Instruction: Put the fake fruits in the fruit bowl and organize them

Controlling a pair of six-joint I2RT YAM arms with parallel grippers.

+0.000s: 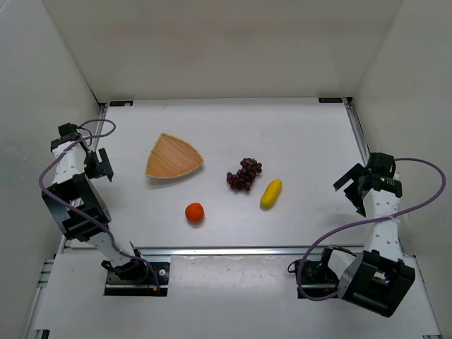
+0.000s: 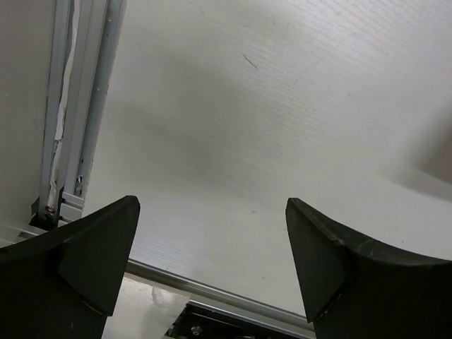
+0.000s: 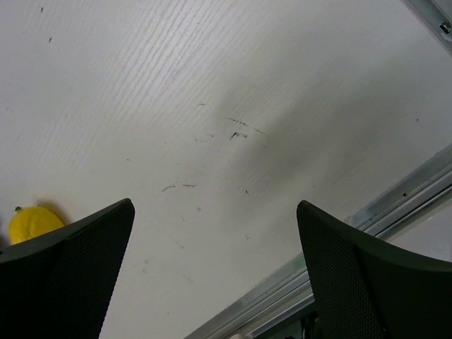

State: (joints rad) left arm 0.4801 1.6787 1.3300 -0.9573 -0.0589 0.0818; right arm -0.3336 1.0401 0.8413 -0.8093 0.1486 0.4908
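Closest to the overhead lens are my two bases, the left base (image 1: 134, 272) and the right base (image 1: 353, 277), bolted along the bottom of the frame.

Going left to right from there: my left gripper (image 1: 106, 166) hangs at the far left edge of the table (image 1: 296, 127), jaws spread wide with nothing between them. Its wrist view shows white tabletop plus metal rails (image 2: 92, 106) running down the left side and across the bottom, and part of a black base.

Next over, upper left of centre, is the fruit bowl (image 1: 173, 157), tan and woven-looking. All three fruits lie on the table outside it. Below it and a bit to the right, the orange (image 1: 195, 212) sits on its own, well apart from the bowl.

Around the middle of the frame is the grape bunch (image 1: 244, 174), dark purple-red. Just to its lower right lies the lemon (image 1: 271, 193), tilted. It's near the grapes but not touching, as far as I can see.

Far right, my right gripper (image 1: 347, 189) is over the table too, jaws wide open and holding nothing. The lemon peeks in at the lower left of its wrist view, partly behind one jaw.
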